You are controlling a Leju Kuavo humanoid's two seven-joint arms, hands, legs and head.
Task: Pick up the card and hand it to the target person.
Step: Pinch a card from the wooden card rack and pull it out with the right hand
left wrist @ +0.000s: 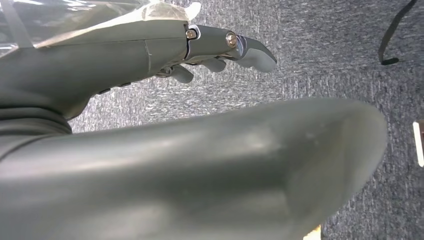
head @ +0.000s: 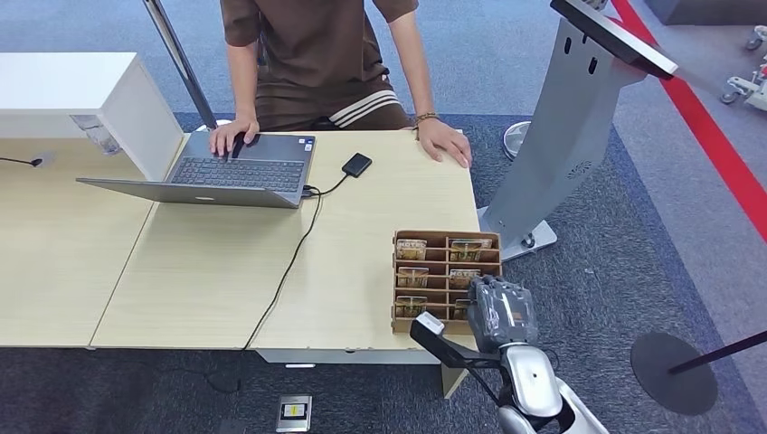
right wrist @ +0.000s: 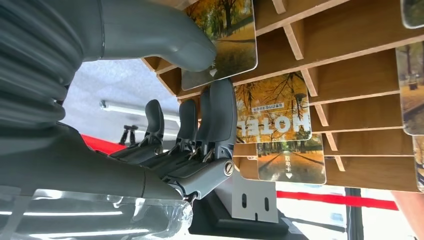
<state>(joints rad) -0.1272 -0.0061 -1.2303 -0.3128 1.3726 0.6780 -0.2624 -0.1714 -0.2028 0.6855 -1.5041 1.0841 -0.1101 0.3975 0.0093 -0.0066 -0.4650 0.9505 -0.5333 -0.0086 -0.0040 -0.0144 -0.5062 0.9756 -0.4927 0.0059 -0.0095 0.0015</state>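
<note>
Right hand (right wrist: pixel 200 90) pinching card (right wrist: pixel 227 42)

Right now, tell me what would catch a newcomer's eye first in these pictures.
The robot's right hand is over the near end of the wooden card rack at the table's near right corner; up close, its thumb rests on an autumn-scene card, though a firm grip is not clear. Across the table a person in brown leans in, one hand on an open laptop. The left hand hangs over grey carpet.
</note>
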